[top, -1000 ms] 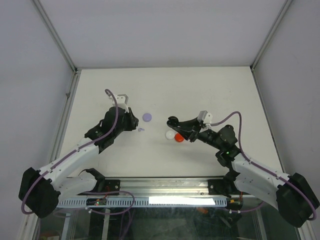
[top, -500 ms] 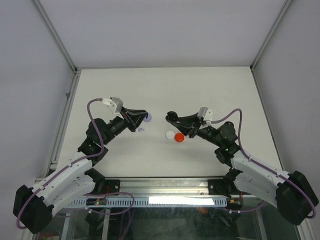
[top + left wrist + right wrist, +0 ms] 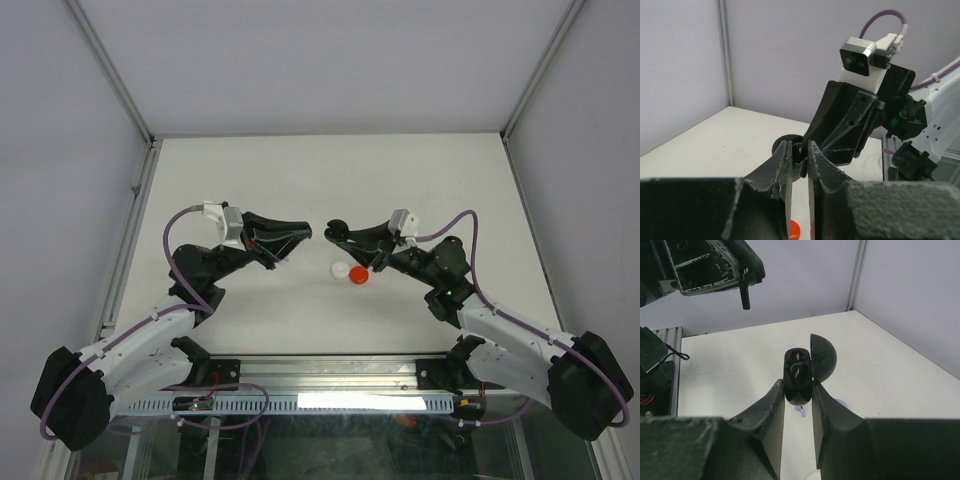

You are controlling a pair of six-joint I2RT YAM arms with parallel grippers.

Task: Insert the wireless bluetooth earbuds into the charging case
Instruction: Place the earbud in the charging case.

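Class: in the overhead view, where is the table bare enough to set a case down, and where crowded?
Bare: the far table between back wall and tools. Crowded: centre, where left tool and right tool, gripping the black case, nearly meet by the white case and red case.

The case (image 3: 799, 376) is glossy black plastic, the table (image 3: 880, 370) matt white.
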